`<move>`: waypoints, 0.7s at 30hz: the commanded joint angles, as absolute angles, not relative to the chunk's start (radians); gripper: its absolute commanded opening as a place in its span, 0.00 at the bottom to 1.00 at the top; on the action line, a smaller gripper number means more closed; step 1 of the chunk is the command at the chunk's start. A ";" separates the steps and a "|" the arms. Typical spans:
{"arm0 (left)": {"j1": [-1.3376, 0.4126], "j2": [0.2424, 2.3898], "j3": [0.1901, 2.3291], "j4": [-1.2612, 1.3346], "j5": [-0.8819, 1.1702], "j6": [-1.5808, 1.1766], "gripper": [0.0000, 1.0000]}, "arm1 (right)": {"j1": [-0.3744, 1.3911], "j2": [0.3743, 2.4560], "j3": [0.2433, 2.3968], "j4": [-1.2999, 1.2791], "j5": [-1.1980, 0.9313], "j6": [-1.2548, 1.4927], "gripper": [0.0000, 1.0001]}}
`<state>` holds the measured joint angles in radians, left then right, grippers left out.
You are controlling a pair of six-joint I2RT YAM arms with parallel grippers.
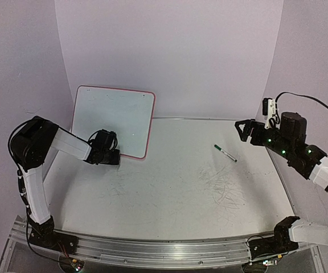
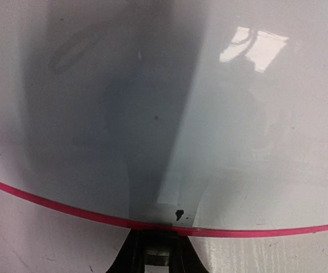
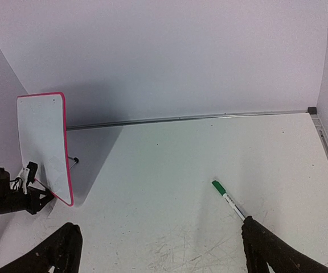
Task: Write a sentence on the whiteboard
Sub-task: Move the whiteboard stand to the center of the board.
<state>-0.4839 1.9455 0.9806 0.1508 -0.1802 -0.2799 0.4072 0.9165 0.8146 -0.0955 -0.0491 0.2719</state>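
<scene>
The whiteboard (image 1: 114,119), white with a thin pink frame, stands tilted at the back left of the table. Its face is blank, and no sentence shows in any view. My left gripper (image 1: 114,156) is at the board's lower edge. In the left wrist view the pink frame (image 2: 67,208) crosses between the black fingers (image 2: 128,250), and the gripper (image 2: 155,242) is shut on that edge. A green-capped pen (image 1: 225,153) lies on the table at the right. My right gripper (image 1: 243,129) hangs above it, wide open and empty, and the pen (image 3: 227,198) lies near its right finger (image 3: 266,247).
The board's small black foot (image 3: 74,160) rests on the table behind it. Flat white walls close off the back and sides. Scuffed scribble marks (image 1: 224,185) cover the table's right middle. A metal rail (image 1: 152,250) runs along the near edge.
</scene>
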 commanded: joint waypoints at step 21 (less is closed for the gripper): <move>-1.000 2.013 1.075 0.139 -0.265 -0.662 0.08 | 0.477 1.152 0.752 -0.010 -0.161 0.440 0.98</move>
<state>-0.8980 1.9591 0.9903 0.1192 -0.3712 -0.5902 0.4301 1.1257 0.7836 -0.0577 -0.1475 0.3808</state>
